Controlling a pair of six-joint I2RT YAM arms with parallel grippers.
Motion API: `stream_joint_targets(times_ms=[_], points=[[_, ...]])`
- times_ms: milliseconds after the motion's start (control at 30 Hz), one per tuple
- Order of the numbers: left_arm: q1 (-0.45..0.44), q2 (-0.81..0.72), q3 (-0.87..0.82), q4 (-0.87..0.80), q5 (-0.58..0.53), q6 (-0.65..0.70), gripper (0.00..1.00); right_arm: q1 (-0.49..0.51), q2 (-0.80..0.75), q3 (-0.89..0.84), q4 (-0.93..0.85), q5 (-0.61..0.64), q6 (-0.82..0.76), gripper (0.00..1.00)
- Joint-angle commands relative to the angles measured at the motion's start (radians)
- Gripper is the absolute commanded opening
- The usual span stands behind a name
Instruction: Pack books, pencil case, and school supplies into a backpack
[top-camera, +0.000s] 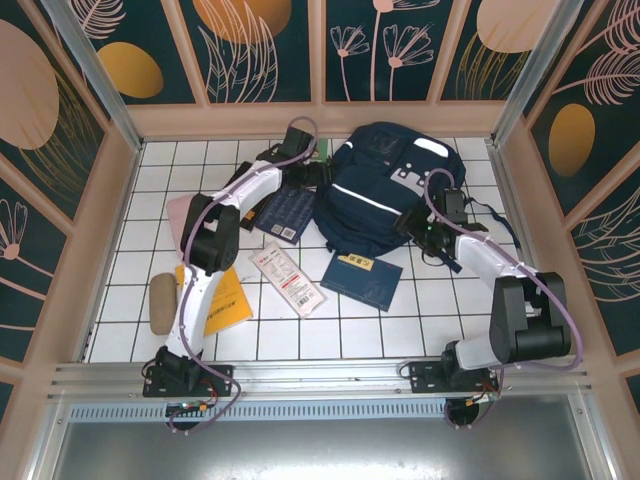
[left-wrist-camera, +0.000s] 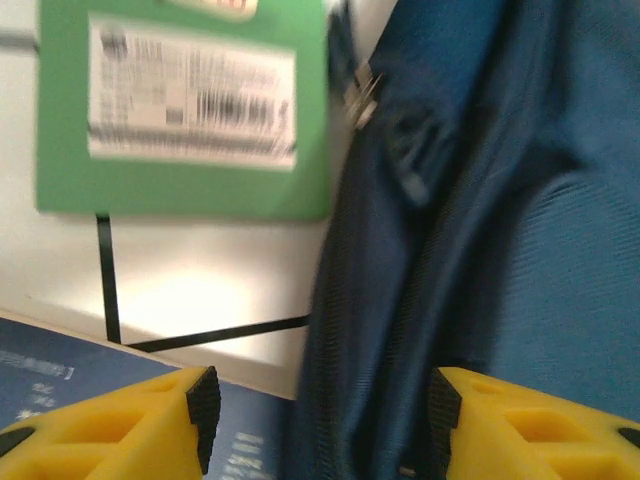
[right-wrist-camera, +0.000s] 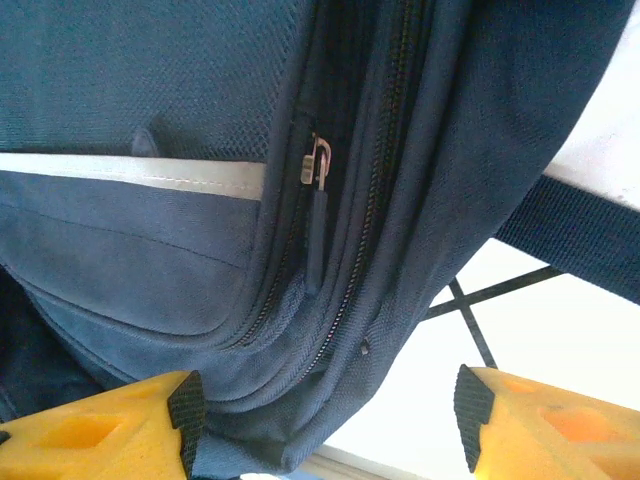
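Backpack (top-camera: 385, 190) lies at the table's 12–1 o'clock. My left gripper (left-wrist-camera: 320, 415) is at its 10 o'clock edge, fingers spread, released, green book (left-wrist-camera: 180, 100) just beside. My right gripper (right-wrist-camera: 325, 420) is at its 3 o'clock side by the zipper pull (right-wrist-camera: 315, 165), fingers spread, released. Navy book (top-camera: 362, 278) sits at the backpack's 6 o'clock, packet (top-camera: 288, 278) at 7.

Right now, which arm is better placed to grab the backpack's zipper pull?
Probably right: the right hand, open, faces a zipper pull on the backpack straight ahead; the left hand has one off-centre.
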Motion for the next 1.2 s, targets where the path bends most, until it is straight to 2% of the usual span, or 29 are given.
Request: stream_joint_targets(times_ms=[0,67,167,200,300,367,400,500,667,833,967,1167], points=[[0.007,0.028,0.020,-0.026,0.086,0.041,0.59,0.010,0.047,-0.011,0.061,-0.001,0.045,0.70],[0.004,0.017,-0.029,0.007,0.125,0.026,0.57,0.012,0.063,-0.018,0.078,0.001,0.049,0.70],[0.004,-0.033,-0.143,0.111,0.195,-0.009,0.44,0.012,0.096,-0.016,0.099,0.003,0.052,0.67],[0.004,-0.048,-0.177,0.149,0.218,-0.021,0.36,0.012,0.108,-0.009,0.101,0.005,0.050,0.63],[0.004,-0.088,-0.237,0.197,0.247,-0.050,0.00,0.010,0.132,0.002,0.105,0.019,0.047,0.51],[0.002,-0.139,-0.308,0.246,0.241,-0.071,0.00,0.009,0.142,0.010,0.106,0.033,0.042,0.41],[0.002,-0.180,-0.364,0.282,0.238,-0.082,0.00,0.006,0.149,0.017,0.104,0.039,0.040,0.33],[0.001,-0.286,-0.456,0.320,0.228,-0.098,0.00,-0.002,0.154,0.048,0.084,0.062,0.034,0.00],[-0.017,-0.423,-0.553,0.335,0.233,-0.119,0.00,-0.029,0.142,0.123,0.044,0.110,0.002,0.00],[-0.106,-0.500,-0.599,0.396,0.220,-0.193,0.00,-0.095,0.178,0.225,0.009,0.113,-0.039,0.00],[-0.194,-0.492,-0.589,0.470,0.217,-0.289,0.00,-0.139,0.242,0.337,-0.022,0.125,-0.081,0.00],[-0.308,-0.398,-0.527,0.532,0.192,-0.388,0.00,-0.187,0.362,0.492,-0.085,0.155,-0.111,0.00]])
